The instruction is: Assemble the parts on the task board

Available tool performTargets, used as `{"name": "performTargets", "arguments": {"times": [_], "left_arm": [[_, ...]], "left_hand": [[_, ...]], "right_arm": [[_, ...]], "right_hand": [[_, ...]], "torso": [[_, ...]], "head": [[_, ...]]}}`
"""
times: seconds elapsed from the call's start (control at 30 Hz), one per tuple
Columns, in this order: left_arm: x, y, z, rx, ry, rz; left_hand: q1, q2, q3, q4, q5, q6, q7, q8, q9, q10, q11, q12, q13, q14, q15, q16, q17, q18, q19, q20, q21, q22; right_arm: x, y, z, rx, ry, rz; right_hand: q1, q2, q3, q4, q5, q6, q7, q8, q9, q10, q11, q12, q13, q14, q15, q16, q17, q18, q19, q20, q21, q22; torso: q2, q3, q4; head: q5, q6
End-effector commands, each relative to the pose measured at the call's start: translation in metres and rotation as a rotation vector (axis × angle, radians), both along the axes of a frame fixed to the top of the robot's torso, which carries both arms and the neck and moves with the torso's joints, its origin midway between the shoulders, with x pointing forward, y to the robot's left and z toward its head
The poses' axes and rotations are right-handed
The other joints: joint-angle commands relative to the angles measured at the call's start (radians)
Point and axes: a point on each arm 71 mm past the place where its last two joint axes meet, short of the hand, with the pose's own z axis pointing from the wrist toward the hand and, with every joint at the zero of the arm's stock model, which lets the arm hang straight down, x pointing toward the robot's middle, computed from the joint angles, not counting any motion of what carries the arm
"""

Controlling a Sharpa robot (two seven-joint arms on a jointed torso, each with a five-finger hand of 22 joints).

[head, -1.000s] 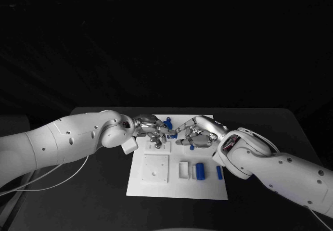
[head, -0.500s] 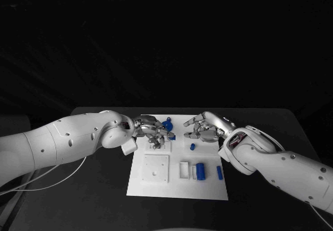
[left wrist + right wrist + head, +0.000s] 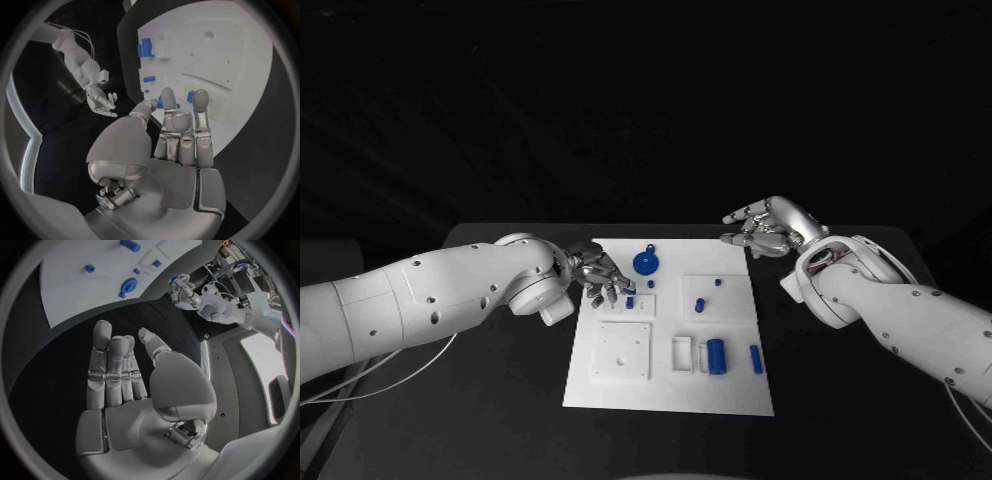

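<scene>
Near edge of board: a blue cylinder (image 3: 717, 356) lies beside a white slotted holder (image 3: 682, 354), with a slimmer blue pin (image 3: 756, 359) just to its outer side; all are well nearer the robot than either hand.
White square block: the raised block (image 3: 623, 351) sits on the task board (image 3: 668, 395), nearer than the left hand and untouched.
Left hand: the left hand (image 3: 602, 277) hangs over the board's left edge, fingers fairly straight and side by side, holding a small blue part between thumb and finger; small blue pegs (image 3: 161, 102) show just past its fingertips.
Blue disc part: the round blue disc part (image 3: 648, 263) lies just beyond the left hand, toward the board's middle.
Small peg: a blue peg (image 3: 700, 303) stands between the two hands, nearer the left.
Right hand: the right hand (image 3: 766, 227) is off the board's far right corner above the tabletop (image 3: 877, 250), fingers loosely spread, empty.
Step in hand: probably bringing the blue part to the small white plate by the left hand; the part is gripped.
Doing it well: bring the held blue part square over its slot, lower it in, let go, and keep the right hand clear until needed.
</scene>
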Motion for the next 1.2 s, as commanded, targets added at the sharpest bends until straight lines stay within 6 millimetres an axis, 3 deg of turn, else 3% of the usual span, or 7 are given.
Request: {"name": "performTargets", "arguments": {"times": [0.03,0.2,0.37,0.63,1.2], "left_arm": [[0.003,0.009,0.003,0.204,-0.108,0.07],[0.003,0.01,0.004,0.315,-0.145,0.067],[0.005,0.01,0.0,0.391,-0.152,0.05],[0.01,0.004,-0.008,0.443,-0.128,0.012],[0.016,-0.005,-0.023,0.494,-0.102,-0.063]], "left_hand": [[-0.009,-0.011,0.105,-0.101,0.021,0.058,-0.046,0.001,0.001,0.013,-0.002,-0.008,0.001,0.012,-0.002,-0.006,0.007,0.002,0.008,-0.004,0.004,0.018],[-0.023,-0.02,0.116,-0.111,0.054,0.071,-0.049,-0.004,0.003,0.028,-0.006,-0.016,0.002,0.026,-0.005,-0.011,0.028,0.001,0.013,-0.007,0.007,0.018],[-0.036,-0.019,0.123,-0.125,0.064,0.076,-0.05,-0.011,0.009,0.035,-0.007,-0.024,0.005,0.032,-0.006,-0.015,0.047,0.001,0.014,-0.008,0.011,0.018],[-0.039,-0.015,0.124,-0.131,0.064,0.077,-0.049,-0.015,0.013,0.034,-0.006,-0.026,0.009,0.032,-0.006,-0.019,0.054,0.001,0.011,-0.008,0.013,0.019],[-0.036,-0.008,0.122,-0.136,0.047,0.07,-0.046,-0.019,0.018,0.026,-0.004,-0.025,0.015,0.025,-0.003,-0.026,0.052,0.001,0.005,-0.006,0.014,0.019]], "right_arm": [[0.008,-0.009,0.003,0.061,0.007,-0.044],[0.018,-0.02,0.008,0.072,0.0,-0.085],[0.023,-0.024,0.01,0.076,-0.003,-0.101],[0.026,-0.023,0.011,0.08,-0.003,-0.103],[0.025,-0.019,0.012,0.087,0.002,-0.092]], "right_hand": [[0.0,-0.013,0.009,0.0,0.007,0.008,-0.001,-0.001,-0.001,-0.002,0.0,0.001,-0.001,0.002,0.004,0.0,0.0,0.008,0.032,0.005,0.004,0.001],[-0.002,-0.015,0.014,-0.002,0.019,0.008,-0.001,-0.001,-0.001,-0.002,0.0,0.001,-0.001,0.003,0.004,0.0,0.0,0.008,0.032,0.004,0.005,0.002],[-0.004,-0.017,0.019,-0.003,0.025,0.008,-0.001,-0.001,-0.001,-0.002,0.0,0.0,-0.002,0.002,0.004,0.0,0.001,0.008,0.032,0.004,0.005,0.003],[-0.006,-0.018,0.022,-0.004,0.029,0.009,-0.001,-0.001,-0.001,-0.002,0.0,0.001,-0.002,0.003,0.004,0.001,0.001,0.008,0.032,0.004,0.005,0.003],[-0.009,-0.018,0.025,-0.005,0.033,0.009,-0.001,-0.001,-0.001,-0.002,0.0,0.001,-0.001,0.003,0.004,0.001,0.002,0.008,0.032,0.004,0.006,0.005]], "torso": [[-0.001,0.0012,0.0007],[0.0,0.0012,-0.0005],[0.001,0.0019,-0.0004],[0.003,0.0008,-0.0023],[0.002,0.0002,-0.0006]], "head": [[0.001,-0.003],[0.004,-0.007],[0.008,-0.01],[0.016,-0.016],[0.016,-0.025]]}}
